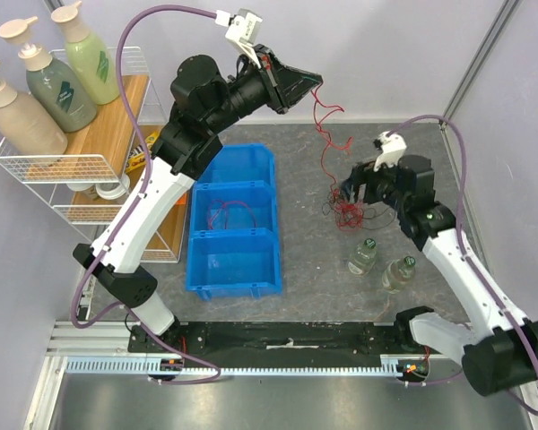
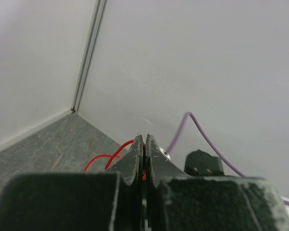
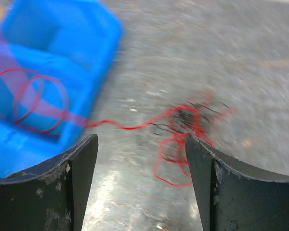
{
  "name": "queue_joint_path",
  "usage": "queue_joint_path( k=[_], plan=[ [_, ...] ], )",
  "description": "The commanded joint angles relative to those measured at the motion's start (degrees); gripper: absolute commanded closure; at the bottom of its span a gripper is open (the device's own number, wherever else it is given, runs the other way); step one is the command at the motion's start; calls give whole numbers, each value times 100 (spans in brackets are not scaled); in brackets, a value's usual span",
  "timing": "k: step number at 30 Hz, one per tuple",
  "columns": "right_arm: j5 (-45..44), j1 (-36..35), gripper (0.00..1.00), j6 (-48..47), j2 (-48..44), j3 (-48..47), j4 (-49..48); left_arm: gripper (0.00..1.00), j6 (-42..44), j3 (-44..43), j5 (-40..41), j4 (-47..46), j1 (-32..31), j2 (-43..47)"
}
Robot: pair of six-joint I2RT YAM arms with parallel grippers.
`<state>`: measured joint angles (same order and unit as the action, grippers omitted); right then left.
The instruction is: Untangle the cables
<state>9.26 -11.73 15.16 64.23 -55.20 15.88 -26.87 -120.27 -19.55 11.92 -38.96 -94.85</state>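
While my left gripper point(image 1: 316, 83) is clenched on a red cable strand point(image 1: 321, 115), I read my right gripper point(image 3: 141, 144) as released, hovering above the red-and-black tangle point(image 1: 345, 212) on the table point(image 1: 296, 179) near the blue bin point(image 1: 190, 260).

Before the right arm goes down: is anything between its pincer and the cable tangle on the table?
Nothing visible does. The open right pincer faces the red and black cable tangle with only clear space between them.

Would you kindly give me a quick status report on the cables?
Left gripper shut on red cable, raised. Right gripper open by tangle. Two bottles close by.
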Motion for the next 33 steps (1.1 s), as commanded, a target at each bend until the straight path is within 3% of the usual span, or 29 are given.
queue_joint_path(
  k=[1, 7, 10, 12, 15, 18, 21, 25, 28, 31, 33],
  plan=[
    [912, -786, 20, -856, -472, 264, -990, 98, -204, -339, -163, -349, 38, 212],
    [138, -1139, 18, -637, -131, 678, -2412, 98, -406, -489, -426, -410, 55, 318],
    [-114, -1165, 24, -156, 457, 555, -3176, 98, -477, -480, -514, -454, 55, 449],
    [-808, -1165, 45, 109, 835, -48, -2865, 98, -416, -454, -541, -437, 55, 616],
    [-1707, -1157, 80, -170, 1179, -2101, -1610, 98, -74, 45, -253, -358, 55, 1220],
    [-1954, -1165, 99, -460, 1399, -4326, -211, 98, 313, 906, 380, -366, 55, 1933],
    [-2007, -1157, 100, -610, 1207, -4965, 55, 98, 542, 1759, 986, -454, 55, 2382],
    [-2797, -1087, 100, -620, 916, -3852, 2, 98, 648, 2655, 1523, -445, 55, 2611],
    [-2693, -1051, 100, -523, 829, -3945, 521, 98, 648, 2798, 1507, -375, 81, 2603],
    [-2867, -1051, 100, -592, 293, -3779, 5, 98, 622, 2623, 1261, -305, 82, 2506],
    [-3191, -1025, 100, -803, 423, -3700, -120, 98, 561, 2622, 1164, -383, 82, 2515]
  ],
)
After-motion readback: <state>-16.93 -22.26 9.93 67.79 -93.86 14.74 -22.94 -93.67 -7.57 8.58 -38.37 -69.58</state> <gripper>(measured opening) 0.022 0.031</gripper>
